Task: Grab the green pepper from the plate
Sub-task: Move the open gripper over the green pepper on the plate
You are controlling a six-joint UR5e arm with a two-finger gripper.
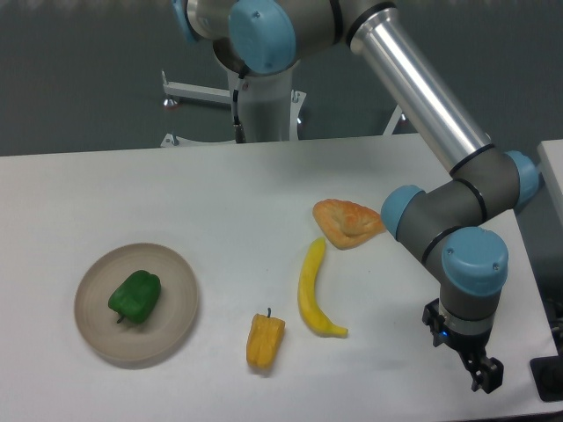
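Note:
The green pepper (135,296) is small and glossy and lies on its side in the middle of the round beige plate (171,272) at the front left of the table. My gripper (485,374) hangs at the front right, near the table's front edge and far from the plate. It points down, its black fingers are wide apart, and nothing is between them.
A yellow-orange pepper (264,340) lies to the right of the plate. A yellow banana (310,290) lies mid-table. A tan pastry (347,222) lies behind the banana. The arm's elbow (457,215) hangs over the right side. A black object (550,378) sits at the right edge.

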